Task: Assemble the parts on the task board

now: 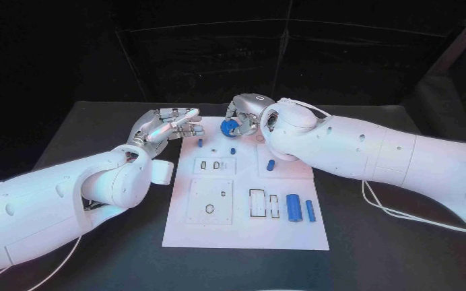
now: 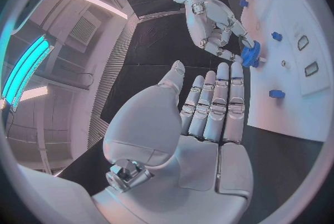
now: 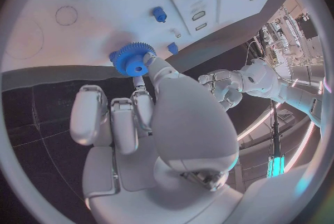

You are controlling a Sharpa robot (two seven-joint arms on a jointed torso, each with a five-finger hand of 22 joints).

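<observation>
The left hand is held over the tabletop at the far left corner of the task board, its fingers extended side by side and gripping nothing. To its right, a blue gear is pinched by the fingers of the right hand above the board's far edge. Blue cylinders are seen lying near the board's right edge.

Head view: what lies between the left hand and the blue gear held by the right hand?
Only bare white task board: the left hand and the gear in the right hand have nothing between them.
</observation>
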